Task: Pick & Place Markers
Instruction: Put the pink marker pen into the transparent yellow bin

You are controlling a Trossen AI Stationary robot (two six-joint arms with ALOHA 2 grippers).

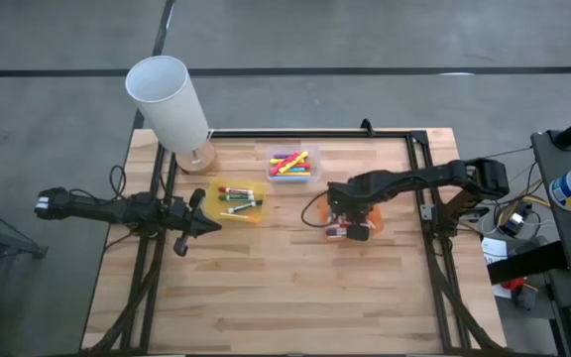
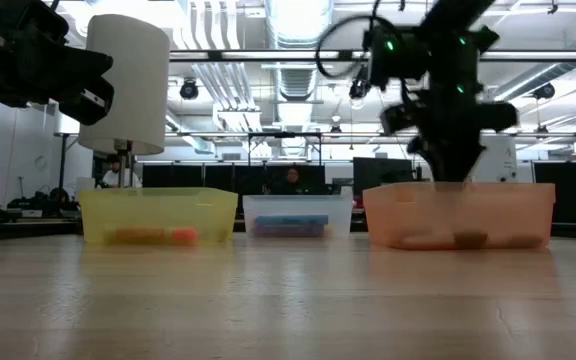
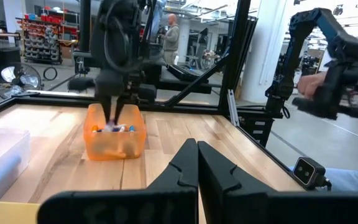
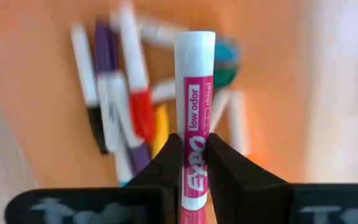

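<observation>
- R gripper (image 4: 191, 163) is closed on a pink marker (image 4: 194, 106): fingers (image 4: 166, 168) press it from both sides at the label, white end standing well proud of the tips.
- Key relation: marker's long axis runs across the fingers, not straight out along them. Judged: a lift straight up should clear it, and at release it will drop roughly flat unless the wrist tilts.
- Where it is: R gripper (image 1: 350, 220) sits down inside the orange tray (image 1: 374, 224), right of tabletop centre, toward the right edge. The held pen is thus over/in that tray, above the other markers (image 4: 120, 99) lying crossed on its floor: red, purple, yellow, green, white barrels. Can't tell if the pen's hidden end touches them.
- Low view: R arm comes from above into the orange tray (image 2: 458, 212); tips hidden behind the tray wall.
- Other bins: yellow tray (image 1: 238, 199) w/ a few markers left of centre; clear tray (image 1: 291, 165) w/ a colourful bunch nearer the far edge. Both well apart from the orange tray. Which one is the target can't be told.
- L gripper (image 1: 209, 226) waits near the left edge by the yellow tray, fingers (image 3: 185, 168) pressed together, holding nothing. R arm is clearly the nearer one for this pen.
- White lamp (image 1: 171, 104) at the far-left corner, out of the way.
</observation>
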